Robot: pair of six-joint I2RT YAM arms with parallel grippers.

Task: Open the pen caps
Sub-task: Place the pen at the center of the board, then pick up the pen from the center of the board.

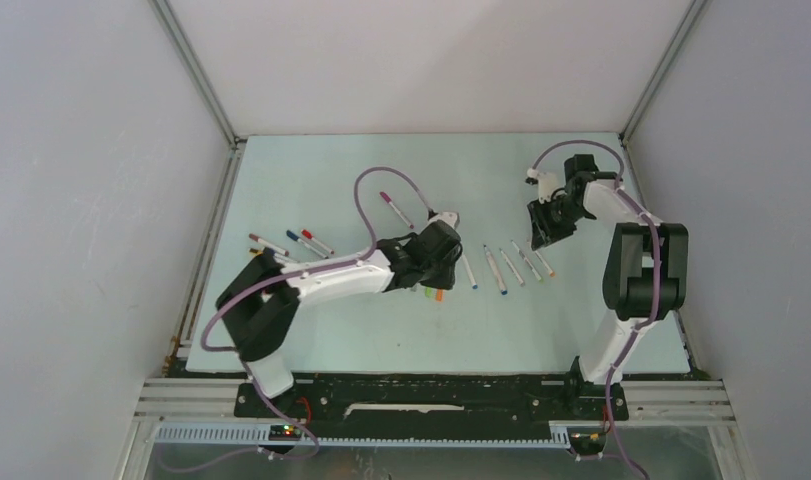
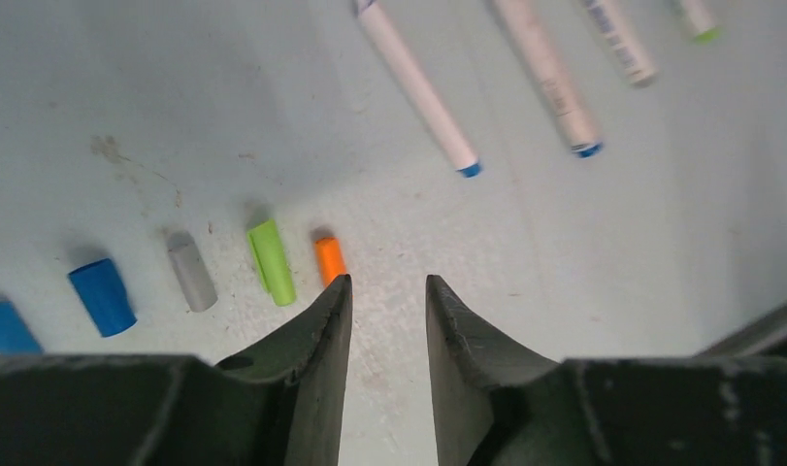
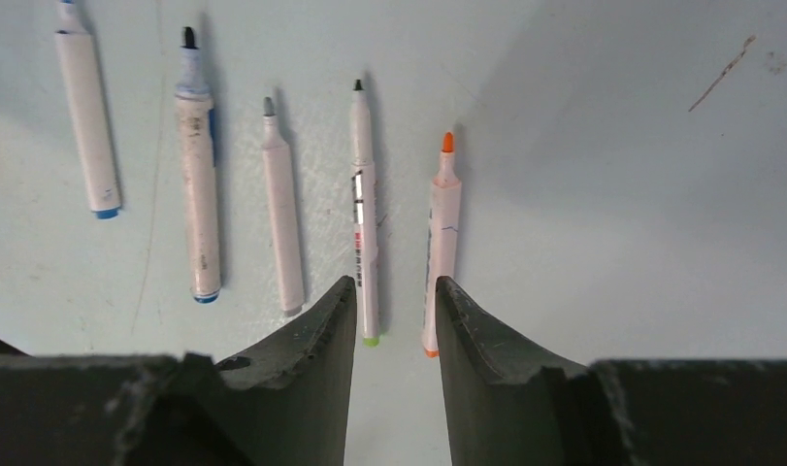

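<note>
Left wrist shows the left end effector (image 2: pixel 388 283), jaws apart and empty, just beside the orange cap (image 2: pixel 329 259); a careless descent could knock it away.

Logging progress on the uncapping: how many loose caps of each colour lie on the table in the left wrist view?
blue caps: 2
grey cap: 1
green cap: 1
orange cap: 1
Total: 5

The pen caps (image 2: pixel 272 262) are smooth coloured plastic. The pens (image 3: pixel 283 218) have white plastic barrels, one of them grubby. The counter (image 2: pixel 612 243) is matt, scuffed and stained. The left gripper (image 2: pixel 389 283) is dark matt plastic.
</note>
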